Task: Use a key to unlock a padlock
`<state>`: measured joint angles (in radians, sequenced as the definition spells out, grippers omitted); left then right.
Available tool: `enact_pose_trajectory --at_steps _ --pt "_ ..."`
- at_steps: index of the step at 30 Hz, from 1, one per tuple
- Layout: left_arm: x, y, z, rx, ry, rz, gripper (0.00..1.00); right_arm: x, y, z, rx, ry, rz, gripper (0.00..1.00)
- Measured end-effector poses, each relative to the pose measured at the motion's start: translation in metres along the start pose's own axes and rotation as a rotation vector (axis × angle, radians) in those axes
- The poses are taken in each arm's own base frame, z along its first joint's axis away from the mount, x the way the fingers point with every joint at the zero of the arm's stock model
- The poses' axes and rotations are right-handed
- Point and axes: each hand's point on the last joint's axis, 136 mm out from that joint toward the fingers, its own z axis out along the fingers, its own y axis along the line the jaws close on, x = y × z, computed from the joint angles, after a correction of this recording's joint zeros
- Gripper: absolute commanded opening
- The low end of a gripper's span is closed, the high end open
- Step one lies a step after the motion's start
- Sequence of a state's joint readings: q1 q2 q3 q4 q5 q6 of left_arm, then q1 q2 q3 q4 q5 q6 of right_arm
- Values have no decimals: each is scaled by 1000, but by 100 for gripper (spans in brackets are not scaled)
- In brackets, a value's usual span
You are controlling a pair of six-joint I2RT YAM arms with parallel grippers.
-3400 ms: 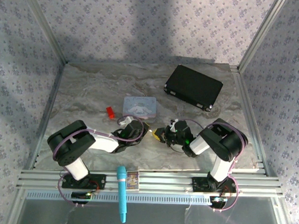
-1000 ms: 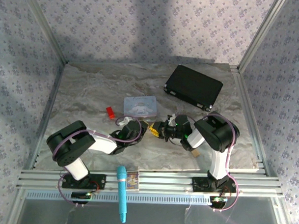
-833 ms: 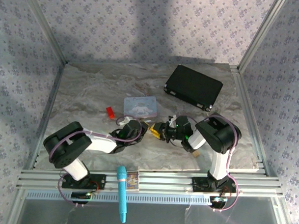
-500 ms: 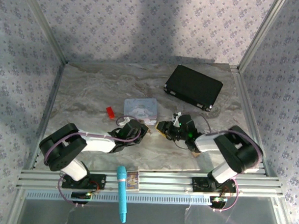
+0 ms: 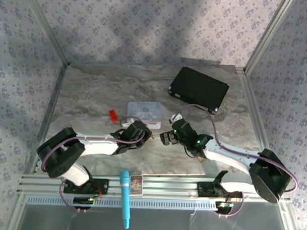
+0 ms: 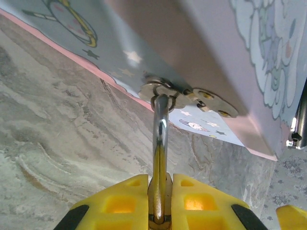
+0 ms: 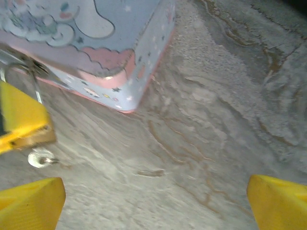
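Pinching the padlock (image 6: 160,163), our left end effector (image 6: 160,181) faces the tin (image 6: 216,48) just ahead; our right end effector (image 7: 154,196) gapes wide, key (image 7: 41,157) before it.

3 obstacles: blue tin (image 5: 143,108), black case (image 5: 199,89), red piece (image 5: 113,115) | free: far-left tabletop (image 5: 88,92)

L arm (image 5: 97,143) and R arm (image 5: 233,155): white shells w/ black joints, thin purple cable (image 5: 213,126) trailing back from each pincer. Fingers (image 6: 124,203) are bright yellow plastic w/ square recesses, black further back. Green light (image 5: 197,142) glows just behind the right pincer (image 5: 165,137).
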<state>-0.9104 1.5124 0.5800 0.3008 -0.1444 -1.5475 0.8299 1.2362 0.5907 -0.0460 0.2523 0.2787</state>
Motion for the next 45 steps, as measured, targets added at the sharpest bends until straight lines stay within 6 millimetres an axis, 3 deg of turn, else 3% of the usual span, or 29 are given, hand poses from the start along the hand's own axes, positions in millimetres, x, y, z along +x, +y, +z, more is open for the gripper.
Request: enact_pose_trajectory --at_steps 3,9,16,25,45 --pt "0 1 0 -2 11 7 0 1 2 3 -20 -30 -56 84" --pt "4 0 0 -5 36 35 0 19 28 15 -143 -61 -226 73" --pt "6 -5 0 -5 58 49 0 23 60 22 -234 -99 -417 61" --pt "6 -5 0 -6 62 48 0 23 72 38 -241 -110 -511 48" --pt "4 -4 0 -8 53 46 0 10 85 46 -260 -153 -530 27"
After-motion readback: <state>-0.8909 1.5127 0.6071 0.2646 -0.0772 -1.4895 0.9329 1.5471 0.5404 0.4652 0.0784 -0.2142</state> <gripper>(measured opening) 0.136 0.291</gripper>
